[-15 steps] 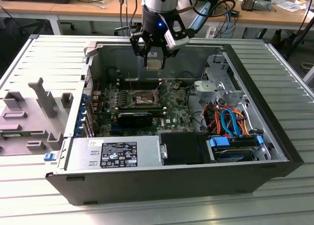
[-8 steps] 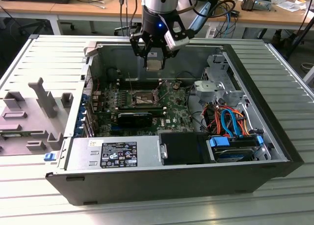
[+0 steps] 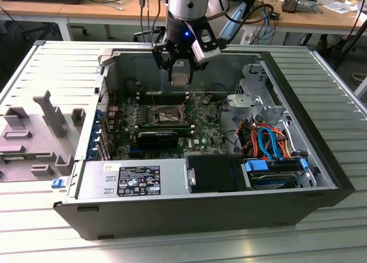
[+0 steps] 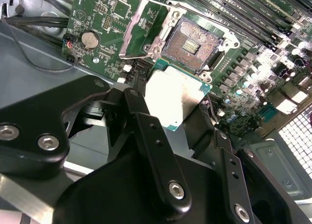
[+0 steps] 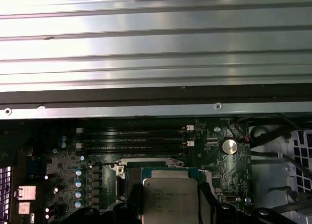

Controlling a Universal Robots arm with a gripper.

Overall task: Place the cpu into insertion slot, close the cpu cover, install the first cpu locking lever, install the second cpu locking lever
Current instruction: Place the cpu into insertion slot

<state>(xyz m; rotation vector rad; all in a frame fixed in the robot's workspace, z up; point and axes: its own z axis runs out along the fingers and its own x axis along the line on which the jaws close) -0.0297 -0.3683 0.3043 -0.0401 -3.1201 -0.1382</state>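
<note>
Jaws of the gripper (image 3: 180,68) are clamped on the cpu (image 4: 175,98), held flat over the open computer case (image 3: 172,217). Near the middle of the motherboard (image 3: 203,131), the insertion slot (image 4: 193,42) lies bare, its cpu cover (image 4: 136,31) swung up. The chip hangs above it, slightly offset.

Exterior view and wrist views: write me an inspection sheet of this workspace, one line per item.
Surface: ribbed metal table carrying the open computer case.
Job's things: the cpu held clear of the motherboard; the insertion slot empty, contacts exposed; the cpu cover swung open beside it.
Clutter: grey fixture blocks at the exterior view's left.
Grippers: gripper shut on the cpu, near the insertion slot.
Cables: orange and blue cables inside the case.
Surroundings: wooden desks behind the table.
</note>
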